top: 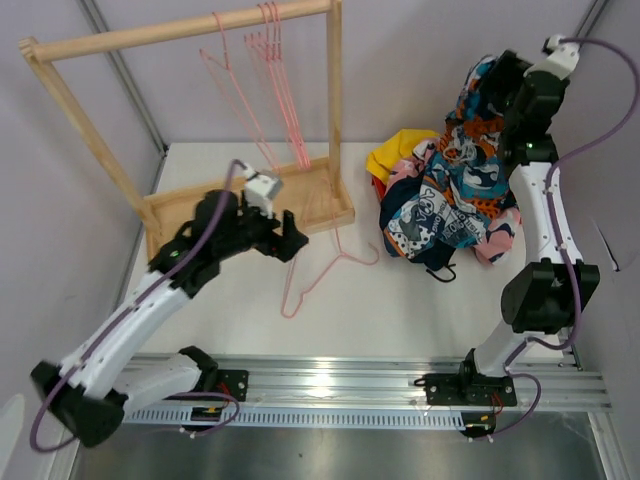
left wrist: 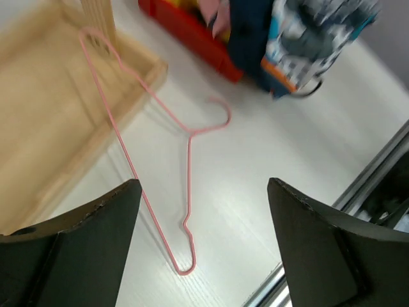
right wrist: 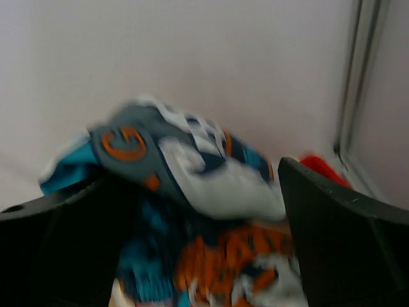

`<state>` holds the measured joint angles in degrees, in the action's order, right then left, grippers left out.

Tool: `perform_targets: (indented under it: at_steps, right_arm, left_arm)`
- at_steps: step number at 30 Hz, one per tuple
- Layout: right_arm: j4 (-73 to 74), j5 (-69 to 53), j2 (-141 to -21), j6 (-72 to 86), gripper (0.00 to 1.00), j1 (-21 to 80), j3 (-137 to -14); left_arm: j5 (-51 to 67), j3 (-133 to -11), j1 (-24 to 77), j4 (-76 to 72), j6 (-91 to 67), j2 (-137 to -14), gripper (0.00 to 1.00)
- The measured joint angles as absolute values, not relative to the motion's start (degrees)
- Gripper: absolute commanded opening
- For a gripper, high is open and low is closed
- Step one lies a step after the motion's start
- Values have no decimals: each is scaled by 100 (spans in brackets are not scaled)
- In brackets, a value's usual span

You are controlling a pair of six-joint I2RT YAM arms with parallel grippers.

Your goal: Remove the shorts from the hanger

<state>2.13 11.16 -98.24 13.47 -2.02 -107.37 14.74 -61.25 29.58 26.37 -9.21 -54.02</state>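
1. Finds the right gripper raised at 1 o'clock of the table, jaws spread wide and clamping nothing. Sees the blue-orange-white shorts blurred just below and between the fingers. Cannot confirm or exclude residual contact with the cloth.
2. Locates those shorts draped from that height down onto the heap at 2 o'clock, beside yellow shorts. Judges the high release point chosen to drop the garment on top of the pile rather than push into it.
3. Notes a red bin under the heap, mostly hidden, evidently serving as the collection point.
4. Finds the left gripper hovering well above the table near its centre, jaws wide apart, holding nothing. Places it directly above a bare pink hanger lying flat at 5 o'clock of the wooden rack. Judges this hanger stripped and set aside, clear of the heap.
5. Records further pink hangers on the rail at 11 o'clock, all bare. Sees no shorts on any hanger.
6. Judges the task at or near completion, subject to a clean release on the right side.
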Motion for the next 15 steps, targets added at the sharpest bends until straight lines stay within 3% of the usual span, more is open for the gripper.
perform_targets:
  at_steps: [8, 15]
  right_arm:
    - [-204, 943, -8396, 2178, 99, -209, -7179]
    - [-672, 626, -6560, 2703, 99, -211, -6016]
  left_arm:
    - [-60, -5970, 3894, 2904, -840, -7255, 88]
    - [-613, -5968, 4525, 2495, -891, -7975, 86]
